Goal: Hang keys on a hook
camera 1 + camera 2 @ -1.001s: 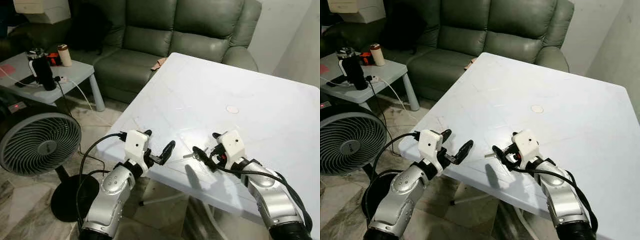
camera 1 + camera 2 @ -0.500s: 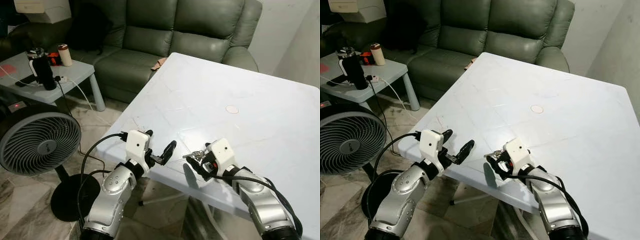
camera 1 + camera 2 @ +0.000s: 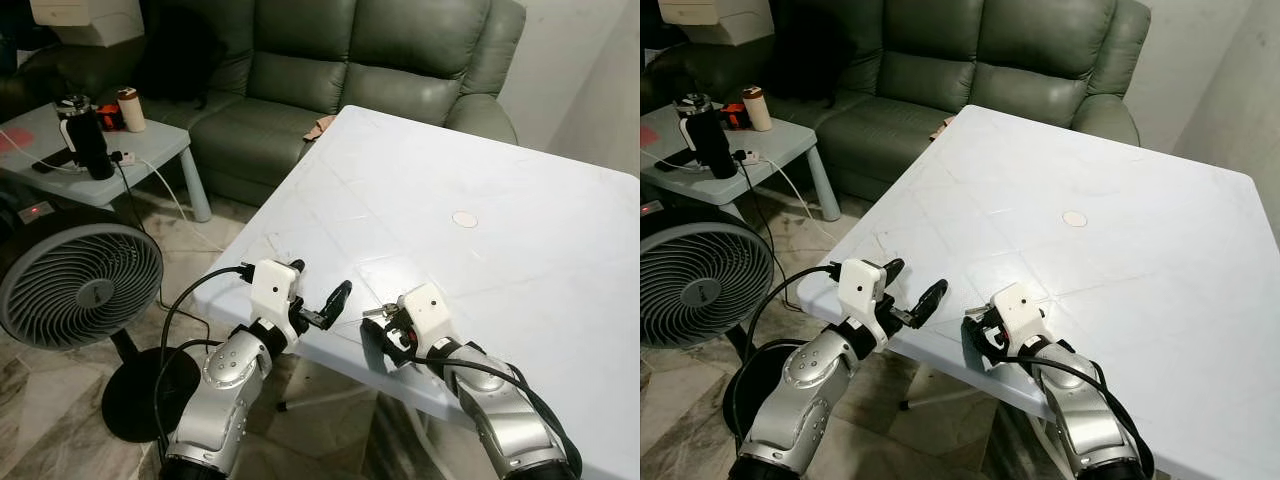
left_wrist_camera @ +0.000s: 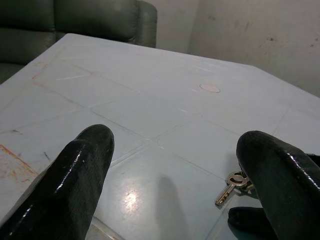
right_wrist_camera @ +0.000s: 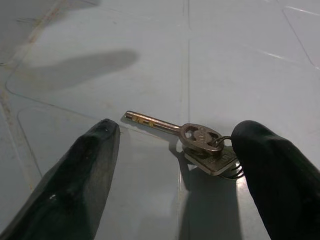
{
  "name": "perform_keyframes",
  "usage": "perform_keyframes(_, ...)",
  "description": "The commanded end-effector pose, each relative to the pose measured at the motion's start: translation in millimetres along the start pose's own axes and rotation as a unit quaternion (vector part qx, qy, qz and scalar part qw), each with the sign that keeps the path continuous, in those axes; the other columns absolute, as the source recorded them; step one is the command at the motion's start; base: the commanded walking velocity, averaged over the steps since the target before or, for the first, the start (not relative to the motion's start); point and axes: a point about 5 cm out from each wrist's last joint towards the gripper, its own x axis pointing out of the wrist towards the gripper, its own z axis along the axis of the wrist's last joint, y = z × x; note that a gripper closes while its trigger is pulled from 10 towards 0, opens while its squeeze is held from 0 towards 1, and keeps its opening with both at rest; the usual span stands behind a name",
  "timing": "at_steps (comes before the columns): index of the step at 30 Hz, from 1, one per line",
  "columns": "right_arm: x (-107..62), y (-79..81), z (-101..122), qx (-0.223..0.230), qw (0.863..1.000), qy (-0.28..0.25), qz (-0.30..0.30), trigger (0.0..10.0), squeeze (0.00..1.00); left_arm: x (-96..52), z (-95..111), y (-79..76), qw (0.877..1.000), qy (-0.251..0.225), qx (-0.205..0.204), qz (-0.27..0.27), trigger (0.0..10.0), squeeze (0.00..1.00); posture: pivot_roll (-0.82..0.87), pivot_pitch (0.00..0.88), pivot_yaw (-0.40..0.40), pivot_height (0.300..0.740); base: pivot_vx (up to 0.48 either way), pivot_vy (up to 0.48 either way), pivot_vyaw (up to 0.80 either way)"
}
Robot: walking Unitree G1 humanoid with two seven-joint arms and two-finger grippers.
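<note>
Where the keys (image 5: 200, 145) lie flat on the white bench (image 3: 480, 180) near its front edge, the right pincer (image 3: 383, 330) hangs low over them, fingers (image 5: 80, 170) spread wide to either side and not touching the metal. One key points out from the ring along the bench top. The left pincer (image 3: 318, 296) sits just beside the bench's front corner, also wide, holding nothing. Beyond the bench stands a green sofa (image 3: 330, 60); a fan (image 3: 80, 290) and a low side table (image 3: 110, 150) stand off to the left.
</note>
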Motion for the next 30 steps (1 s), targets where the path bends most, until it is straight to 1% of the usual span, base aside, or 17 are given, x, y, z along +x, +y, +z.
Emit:
perform_keyframes(1, -1.2, -6.6, -0.2, -0.008, 1.0, 0.006, -0.024, 0.0, 0.0, 1.8, 6.7, 0.4, 1.0, -0.009, 0.007, 0.001, 10.0, 0.0, 0.06, 0.015, -0.062, 0.74, 0.0, 0.0, 0.0)
perform_keyframes(4, -1.4, -11.4, 0.3, -0.016, 0.999, 0.007, -0.044, 0.0, 0.0, 2.1, 7.2, 0.4, 1.0, -0.009, 0.007, 0.002, 10.0, 0.0, 0.06, 0.021, -0.061, 0.74, 0.0, 0.0, 0.0)
perform_keyframes(12, -1.3, -13.5, 3.0, -0.021, 0.998, 0.002, -0.055, 0.0, 0.0, 2.3, 7.7, 1.2, 1.0, -0.009, 0.005, 0.006, 10.0, 0.0, 0.05, 0.032, -0.062, 0.74, 0.0, 0.0, 0.0)
perform_keyframes(21, -1.0, -13.6, 3.0, -0.02, 0.998, 0.007, -0.058, 0.0, 0.0, 2.7, 8.3, 2.0, 1.0, -0.01, 0.004, 0.01, 10.0, 0.0, 0.05, 0.039, -0.062, 0.74, 0.0, 0.0, 0.0)
perform_keyframes(30, -3.3, -13.8, -1.9, -0.022, 0.999, 0.024, -0.044, 0.0, 0.0, 2.9, 9.0, 3.9, 1.0, -0.011, 0.004, 0.013, 10.0, 0.0, 0.05, 0.039, -0.062, 0.74, 0.0, 0.0, 0.0)
